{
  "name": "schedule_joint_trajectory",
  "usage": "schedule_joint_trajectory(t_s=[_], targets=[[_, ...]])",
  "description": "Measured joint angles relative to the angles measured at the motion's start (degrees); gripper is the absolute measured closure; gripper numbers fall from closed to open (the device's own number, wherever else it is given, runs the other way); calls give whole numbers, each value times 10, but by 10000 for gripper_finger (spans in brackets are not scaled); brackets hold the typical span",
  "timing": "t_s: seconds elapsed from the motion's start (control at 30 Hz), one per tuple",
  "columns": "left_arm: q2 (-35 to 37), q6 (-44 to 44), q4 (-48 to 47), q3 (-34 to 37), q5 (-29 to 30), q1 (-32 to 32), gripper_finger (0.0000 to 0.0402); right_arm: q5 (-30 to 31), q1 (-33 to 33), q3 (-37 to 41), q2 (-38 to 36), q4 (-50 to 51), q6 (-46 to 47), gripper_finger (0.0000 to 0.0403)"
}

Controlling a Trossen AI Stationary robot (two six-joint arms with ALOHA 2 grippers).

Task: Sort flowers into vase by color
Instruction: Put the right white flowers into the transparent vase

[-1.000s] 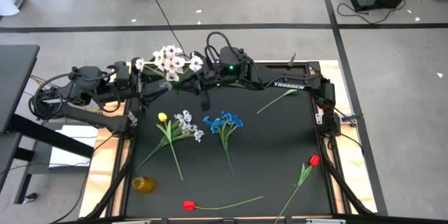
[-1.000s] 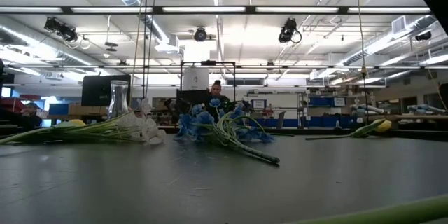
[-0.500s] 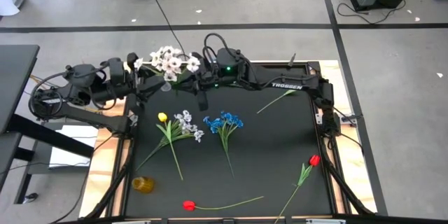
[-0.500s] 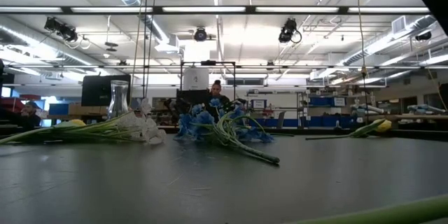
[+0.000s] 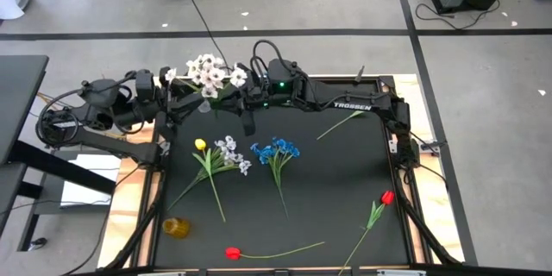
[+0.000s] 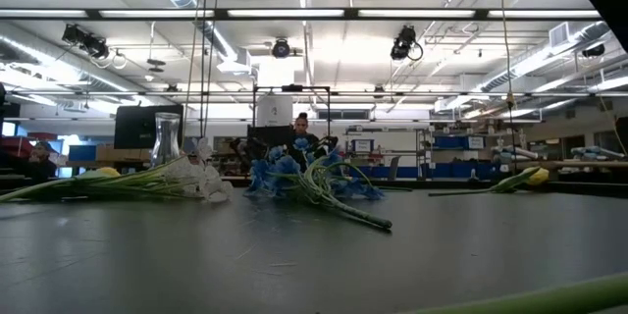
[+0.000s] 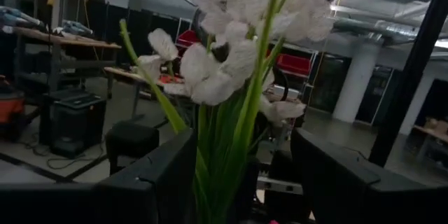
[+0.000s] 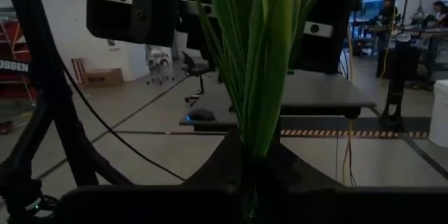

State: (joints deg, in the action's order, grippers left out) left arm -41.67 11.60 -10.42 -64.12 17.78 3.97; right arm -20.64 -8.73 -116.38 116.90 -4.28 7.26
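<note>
A bunch of white flowers stands lifted over the table's far left corner. My right gripper reaches in level from the right and is shut on its green stems. My left gripper comes from the left and is open, one finger on each side of the same stems, just below the blossoms; I cannot tell whether it touches them. A clear glass vase stands far left in the low view. On the mat lie a yellow tulip with white blossoms, blue flowers and two red tulips. My right gripper pinches the bunched green stems between its two fingers, well below the blossoms. The fingers come level from the table's right side and lie across the stems. The bunch stands roughly upright, blossoms up, lifted clear of the table.
A second yellow tulip lies under my right arm near the far right. A small amber cup stands at the mat's near left edge. The wooden table rim frames the mat. A person shows far off in the room.
My left gripper has tipped up and rolled a little around the stems without leaving its place. The white blossoms have shifted slightly toward the table's left. My right gripper has kept still and shut.
</note>
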Motion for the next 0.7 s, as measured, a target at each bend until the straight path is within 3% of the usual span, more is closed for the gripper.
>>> schedule_joint_trajectory(t_s=[0.2,0.7], targets=[[-4,18,20,0,16,0,164,-17,-3,0,-1,-45,33,375],[-89,-19,5,0,16,-37,169,-16,-4,0,-1,-15,26,375]])
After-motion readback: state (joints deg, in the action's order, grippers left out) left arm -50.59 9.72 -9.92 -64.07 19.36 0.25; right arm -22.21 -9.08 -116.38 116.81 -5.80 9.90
